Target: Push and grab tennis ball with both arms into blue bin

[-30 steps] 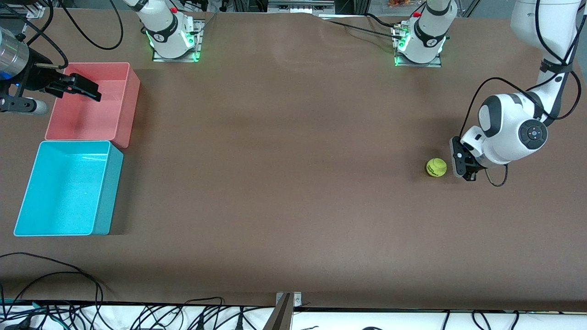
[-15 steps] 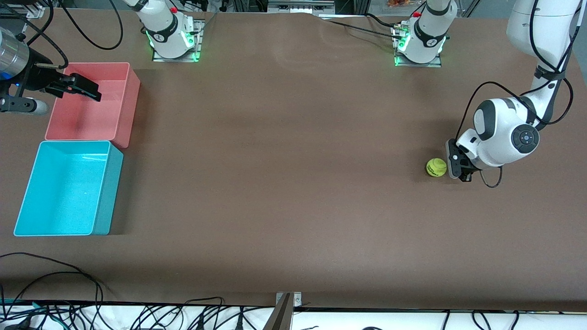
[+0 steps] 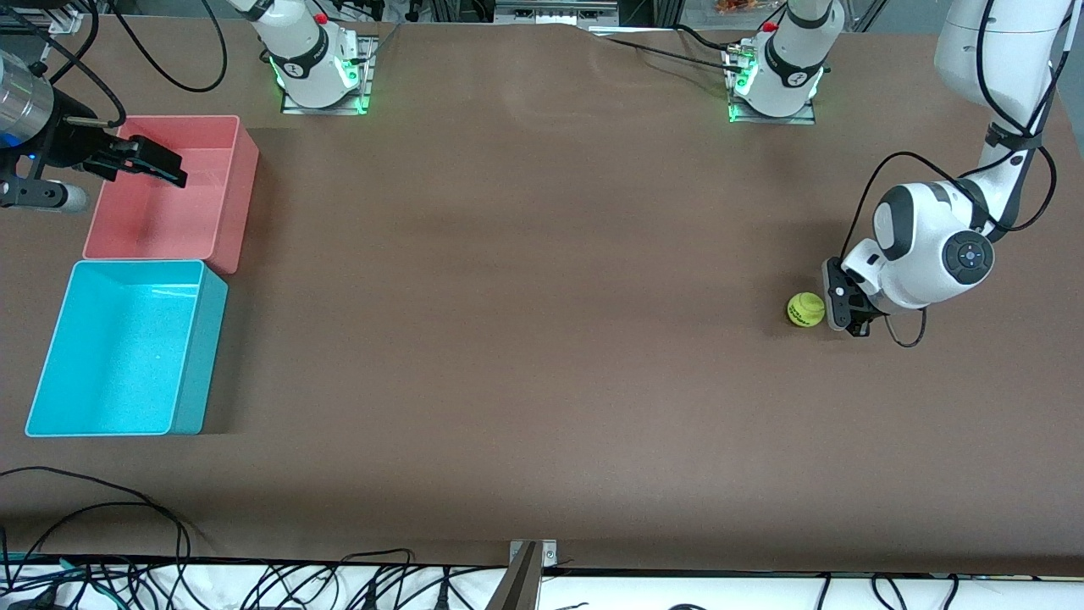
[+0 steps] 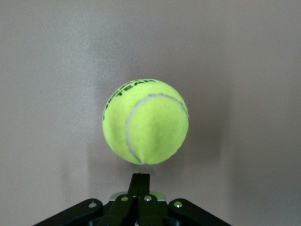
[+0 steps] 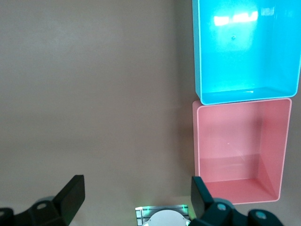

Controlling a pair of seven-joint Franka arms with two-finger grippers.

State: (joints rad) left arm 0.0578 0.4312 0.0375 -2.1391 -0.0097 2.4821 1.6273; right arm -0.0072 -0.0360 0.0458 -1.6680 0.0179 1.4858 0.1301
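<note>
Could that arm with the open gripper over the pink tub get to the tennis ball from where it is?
Probably not. The right gripper hangs over the pink tub, while the tennis ball lies at the left arm's end, beside the shut left gripper.

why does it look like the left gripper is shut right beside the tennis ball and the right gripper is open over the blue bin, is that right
One thing is wrong: the right gripper is open over the pink-red bin, not the blue bin, as the front view shows. The rest holds: the left gripper is shut right beside the tennis ball.
</note>
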